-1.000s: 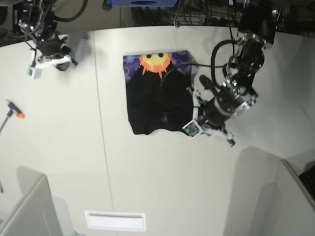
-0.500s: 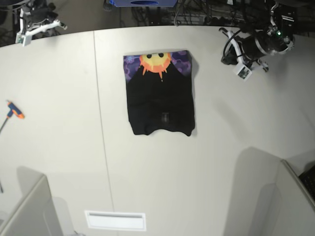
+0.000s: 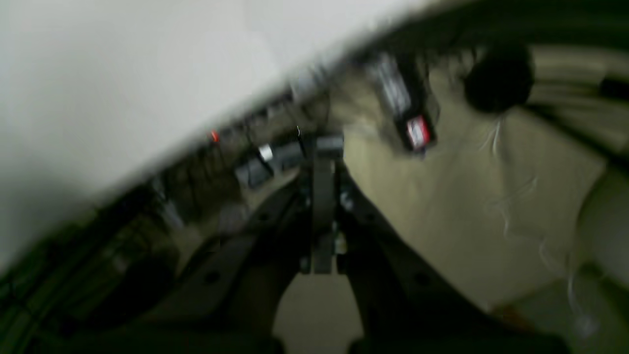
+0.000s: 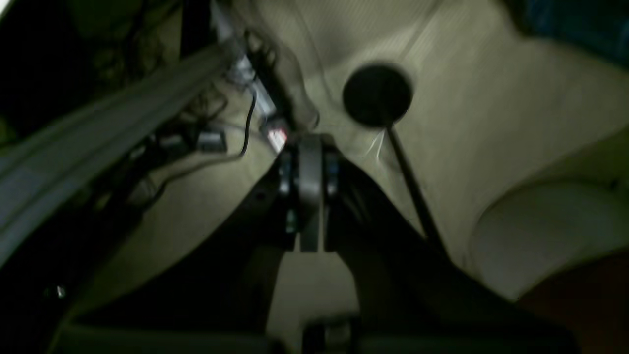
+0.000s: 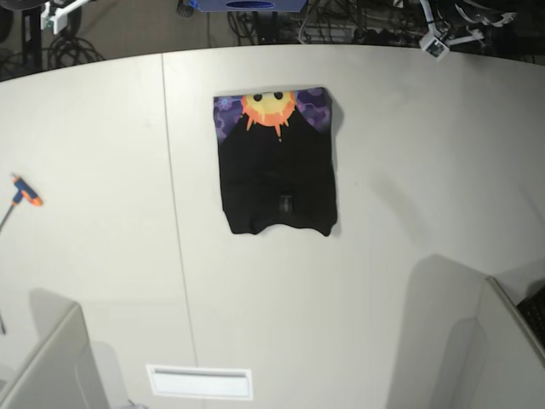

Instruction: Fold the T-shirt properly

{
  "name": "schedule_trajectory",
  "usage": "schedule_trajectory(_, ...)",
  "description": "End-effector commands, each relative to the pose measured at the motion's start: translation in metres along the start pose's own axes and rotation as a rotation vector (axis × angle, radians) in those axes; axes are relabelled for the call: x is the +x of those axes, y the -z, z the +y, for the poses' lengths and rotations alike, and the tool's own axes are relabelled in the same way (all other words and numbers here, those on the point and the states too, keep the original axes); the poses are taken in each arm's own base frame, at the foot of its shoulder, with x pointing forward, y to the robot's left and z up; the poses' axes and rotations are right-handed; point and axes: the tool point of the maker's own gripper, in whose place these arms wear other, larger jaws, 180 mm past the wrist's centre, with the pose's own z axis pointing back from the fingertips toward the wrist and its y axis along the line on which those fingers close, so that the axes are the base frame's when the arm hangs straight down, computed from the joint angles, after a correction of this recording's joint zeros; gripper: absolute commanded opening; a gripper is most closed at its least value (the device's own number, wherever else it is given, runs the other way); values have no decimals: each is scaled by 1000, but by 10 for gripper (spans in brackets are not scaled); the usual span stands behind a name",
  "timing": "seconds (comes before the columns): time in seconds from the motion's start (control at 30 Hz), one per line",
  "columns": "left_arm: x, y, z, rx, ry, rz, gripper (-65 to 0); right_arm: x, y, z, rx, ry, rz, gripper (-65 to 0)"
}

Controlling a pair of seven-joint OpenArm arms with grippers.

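Note:
The T-shirt lies folded into a black rectangle in the middle of the white table. A strip of orange sun face on purple shows along its far edge. Both arms are pulled back beyond the table's far edge, well away from the cloth. The left arm is at the top right and the right arm at the top left. In the blurred left wrist view, my left gripper is shut on nothing, over floor and cables. My right gripper is likewise shut and empty.
An orange-handled tool lies near the table's left edge. A white label plate sits at the front. Grey partitions stand at the front left and front right. Cables and a blue box lie behind the table.
The left arm rose from the T-shirt's near right corner and swung back to the far right. The right arm drew back at the far left. The T-shirt stayed put.

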Motion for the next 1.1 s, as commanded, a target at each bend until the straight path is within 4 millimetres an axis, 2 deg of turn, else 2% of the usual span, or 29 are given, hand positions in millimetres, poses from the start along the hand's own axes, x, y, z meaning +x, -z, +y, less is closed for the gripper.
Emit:
schedule_trajectory(0.0,-11,-4,-11,-26,13,26,-650,-8,-5,-4,-11,-15,42,-650)
schedule_trajectory(0.07,-40,-4,-35,-79,24,108,-650,-30,-5,0,-1,-20,157,-650)
schedule_trajectory(0.17,-71,-7,-56,-115,63,205,-650,-61,-4,17,44,-56,289,-650)
schedule_trajectory(0.23,-83,-6,-66,-126,95,249,-650,-69,0,32,84,-110,326,-650)
schedule_trajectory(0.3,-93,-1,-73,-139,117,284,-650,-73,13,51,134,-161,358,-650)
schedule_trajectory(0.33,-92,5,-73,-142,129,284,-650,-76,22,58,149,-178,380,-650)
schedule_trajectory(0.4,-89,20,-76,-158,136,285,-650,-87,45,68,162,-196,442,-650)
schedule_trajectory(0.47,-97,37,-80,-184,102,309,-650,-101,69,69,146,-207,515,-650)
schedule_trajectory(0.53,-98,62,-80,-191,44,322,-650,-120,97,64,110,-231,569,-650)
schedule_trajectory(0.7,-102,119,-94,-243,-120,254,-650,-152,151,54,46,-419,536,-650)
schedule_trajectory(0.8,-115,154,-103,-263,-211,212,-650,-164,181,45,0,-567,489,-650)
schedule_trajectory(0.87,-127,177,-103,-222,-267,204,-650,-166,200,32,-54,-639,445,-650)
schedule_trajectory(0.97,-143,203,-99,-144,-263,174,-650,-161,221,30,-98,-733,316,-650)
schedule_trajectory(1.07,-139,217,-87,-69,-199,117,-650,-148,229,44,-74,-812,158,-650)
